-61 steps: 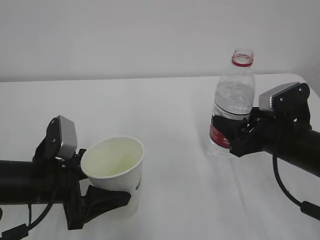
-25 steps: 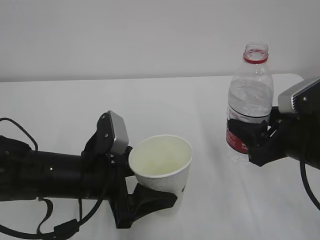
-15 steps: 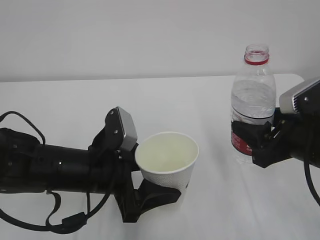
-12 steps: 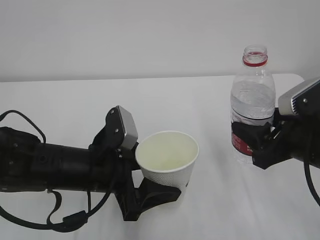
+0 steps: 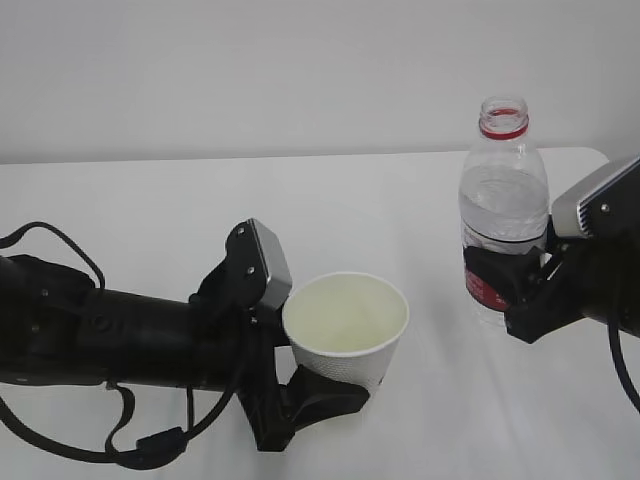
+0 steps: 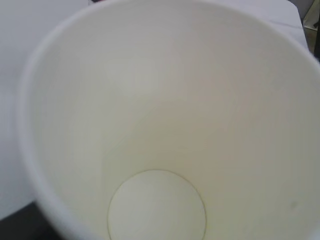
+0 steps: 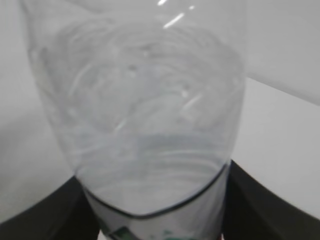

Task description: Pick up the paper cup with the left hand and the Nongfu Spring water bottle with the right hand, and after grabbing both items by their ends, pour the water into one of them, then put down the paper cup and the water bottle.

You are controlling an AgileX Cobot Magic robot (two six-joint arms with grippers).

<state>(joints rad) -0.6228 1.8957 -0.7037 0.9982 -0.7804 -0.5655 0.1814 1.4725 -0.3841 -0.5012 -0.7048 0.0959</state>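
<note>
1. Paper cup [image 5: 346,330]: white, upright with its mouth tilted slightly toward the camera, held above the white tabletop [image 5: 400,215] near the centre. In the left wrist view the cup [image 6: 170,125] fills the frame; its cream inside and round bottom look dry.
2. Left tool [image 5: 310,385]: black, its fingers clamped on the cup's lower part, 1 finger visible under and in front of the base. A grey plate [image 5: 268,265] sits on the wrist just behind the cup's rim.
3. Water bottle [image 5: 503,210]: clear plastic, upright, uncapped, with a red ring at the neck and a red label low on the body. It stands to the right of the cup, well apart from it, mouth higher than the cup's rim. Whether its base touches the tabletop cannot be told.
4. Water [image 7: 150,150]: clear, visible in the bottle's body in the right wrist view.
5. Right tool [image 5: 515,285]: black, clamped around the bottle's lower part at the label; a grey plate [image 5: 600,195] lies on its wrist.
</note>
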